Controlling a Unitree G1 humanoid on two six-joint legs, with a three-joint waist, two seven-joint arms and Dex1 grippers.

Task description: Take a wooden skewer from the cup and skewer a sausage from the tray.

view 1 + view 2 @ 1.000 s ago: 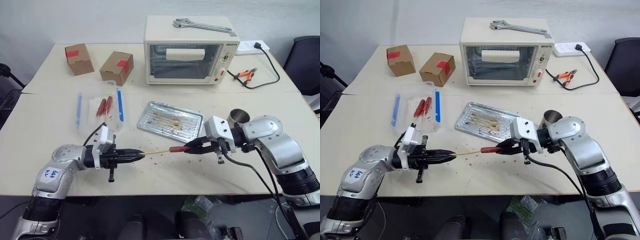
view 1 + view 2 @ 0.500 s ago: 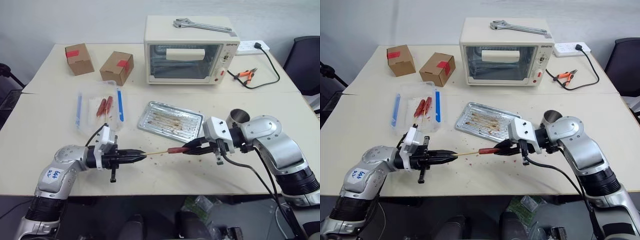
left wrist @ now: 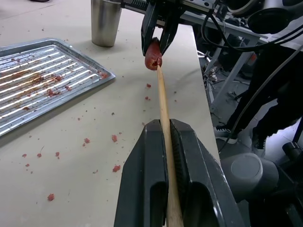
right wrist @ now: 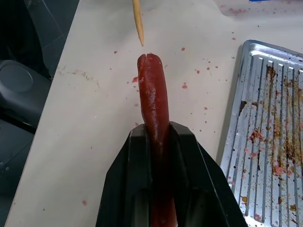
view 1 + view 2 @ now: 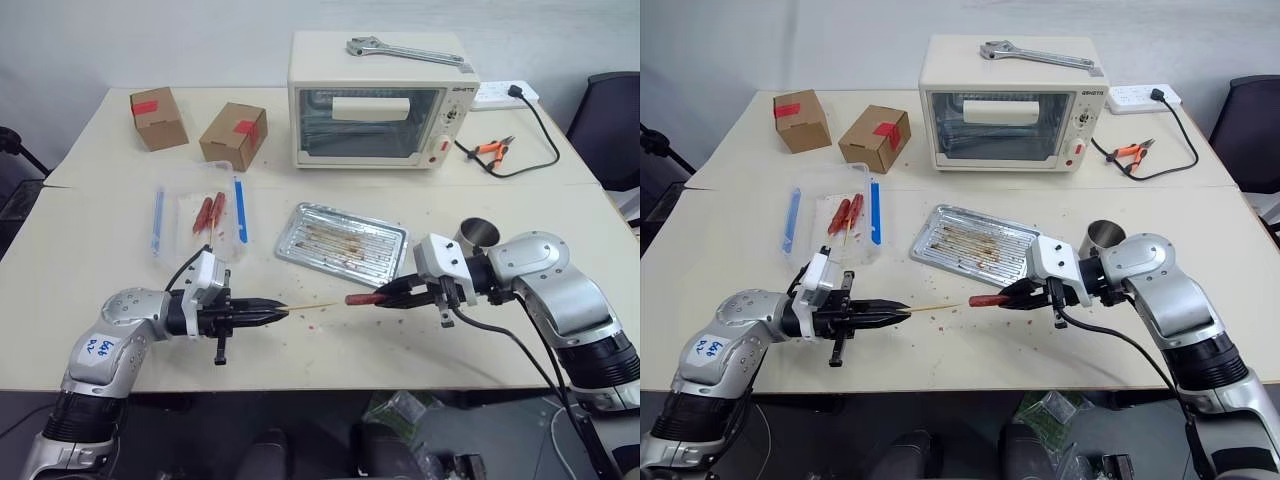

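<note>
1. Near the front edge of the bench (image 5: 420, 350), the left gripper (image 5: 278, 312) has its jaws clenched on the wooden skewer (image 5: 312, 307); the skewer's rear end is hidden between the black fingers.
2. Facing it, the right gripper (image 5: 382, 296) has its jaws clamped on the sausage (image 5: 360, 298), held above the bench. The back half of the sausage is buried between the fingers, so only the front end shows.
3. In the right wrist view the skewer's point sits just short of the sausage's split tip, a small gap between them. In the left wrist view the point seems to meet the tip, so I cannot tell for certain whether they touch.
4. A white sticker on the left arm (image 5: 97, 350) carries handwritten figures that I cannot make out.
5. Red crumbs are scattered on the bench between the two grippers.
6. Further back, mid-bench, lies the tray (image 5: 292, 232), smeared with brown bits, with no sausage in it.
7. The cup (image 5: 480, 233) stands toward the right edge, its lower part cut off by the right arm.
8. Toward the left edge sits a clear plastic box (image 5: 165, 220) with blue strips, holding red sausages whose number is hard to make out.
9. Toward the far edge stand two cardboard boxes (image 5: 232, 135) with red tape, and a cream toaster oven (image 5: 380, 98) with small brand lettering too fine to read, a wrench (image 5: 404, 50) on top.
10. Orange-handled pliers (image 5: 491, 149) and a power strip (image 5: 505, 95) lie near the far right corner.
</note>
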